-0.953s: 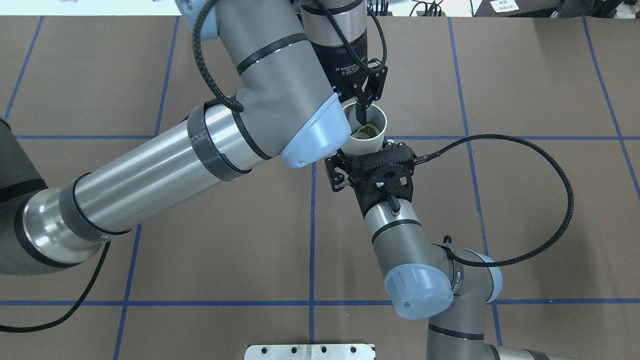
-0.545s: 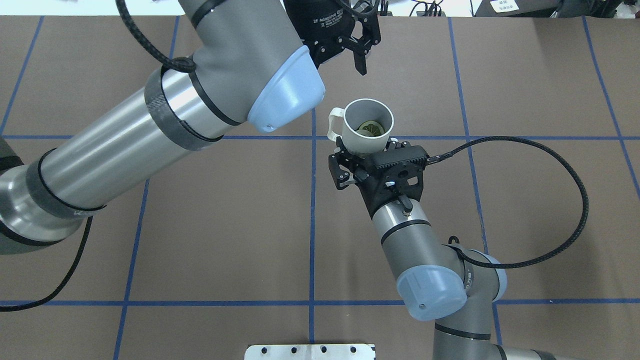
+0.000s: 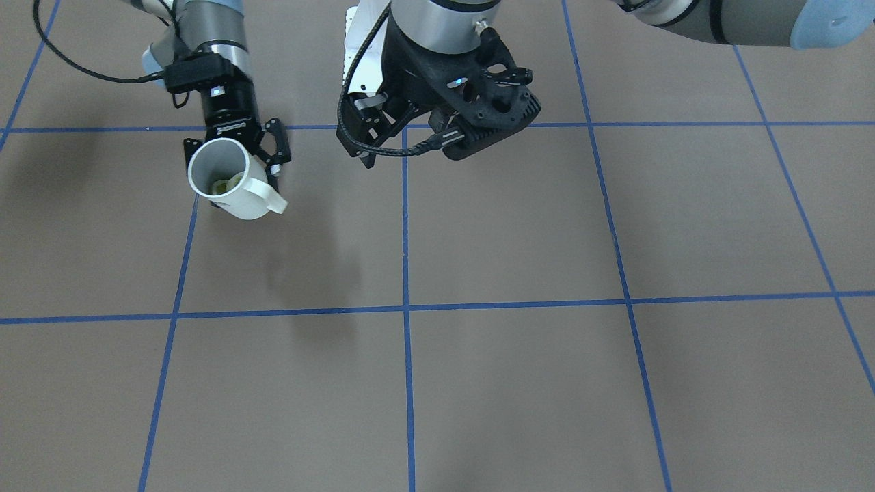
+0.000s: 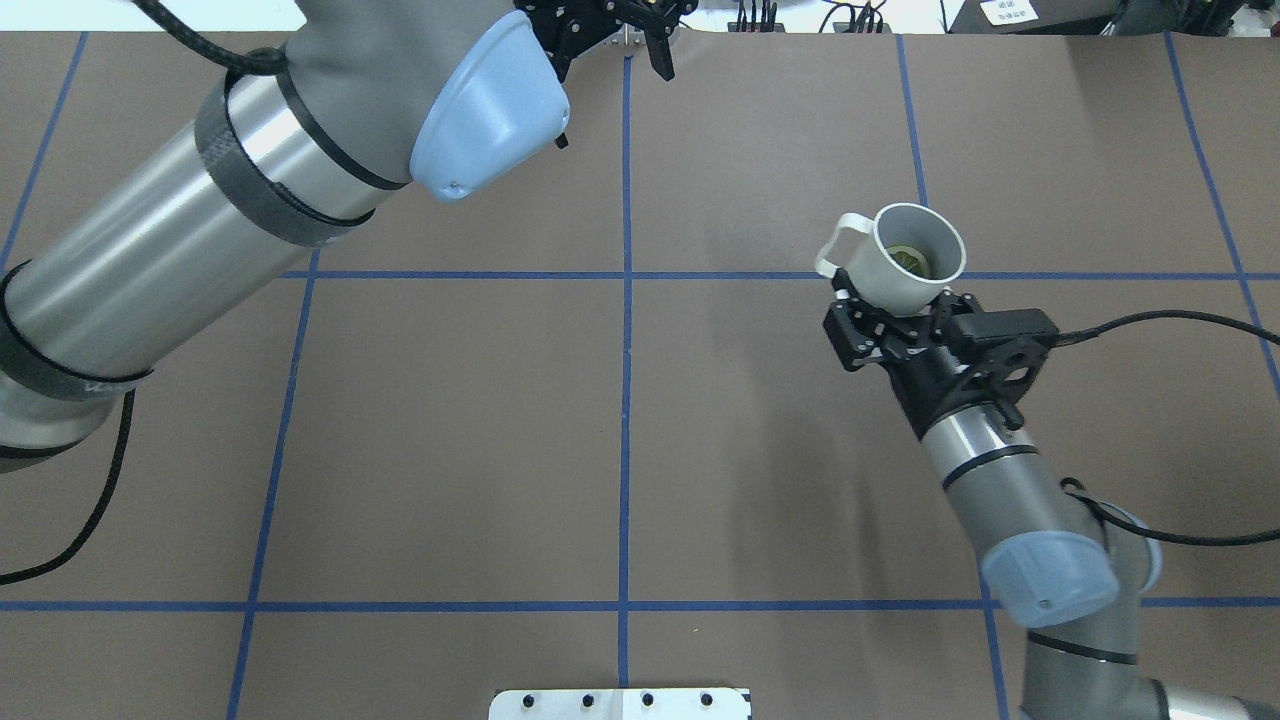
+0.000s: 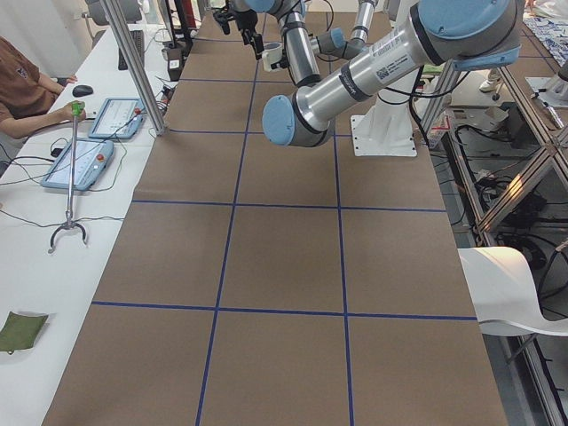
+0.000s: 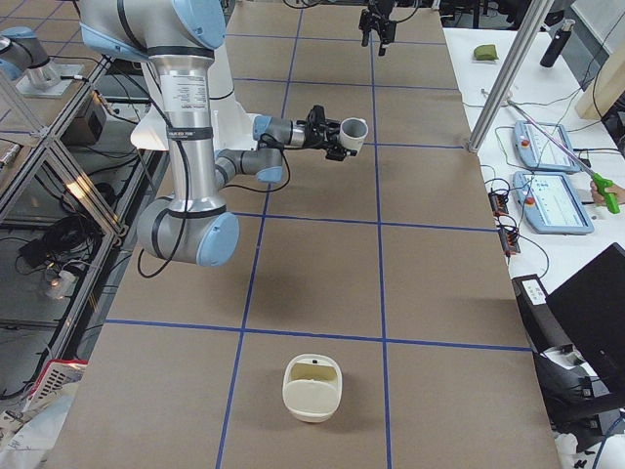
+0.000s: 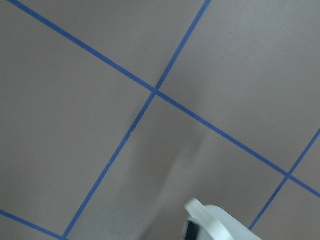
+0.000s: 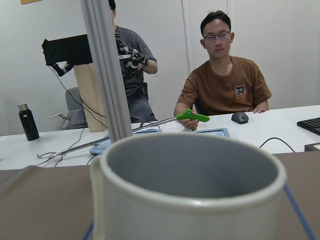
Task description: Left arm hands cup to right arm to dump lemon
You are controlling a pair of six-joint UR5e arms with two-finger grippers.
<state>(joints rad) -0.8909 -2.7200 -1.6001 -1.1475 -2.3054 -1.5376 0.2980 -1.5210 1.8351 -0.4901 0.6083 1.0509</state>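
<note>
My right gripper (image 4: 893, 318) is shut on the white cup (image 4: 900, 285) and holds its lower body above the table, right of centre. The cup's mouth faces up with a slight tilt, and its handle (image 4: 833, 250) points toward the table's middle. The lemon (image 4: 912, 262) slice lies inside on the bottom; it also shows in the front view (image 3: 224, 184), as does the cup (image 3: 239, 198). The lower part of the right wrist view is filled by the cup. My left gripper (image 3: 381, 135) is open and empty, raised near the far table edge, well away from the cup.
A cream tub (image 6: 312, 388) stands on the table toward the robot's right end. The thick left arm (image 4: 200, 200) spans the table's left half. Operators (image 8: 225, 85) sit behind the far edge. A metal plate (image 4: 620, 703) lies at the near edge.
The left gripper let go of the cup's rim and drew back toward the far edge. The right gripper carried the cup with the lemon to the right.
</note>
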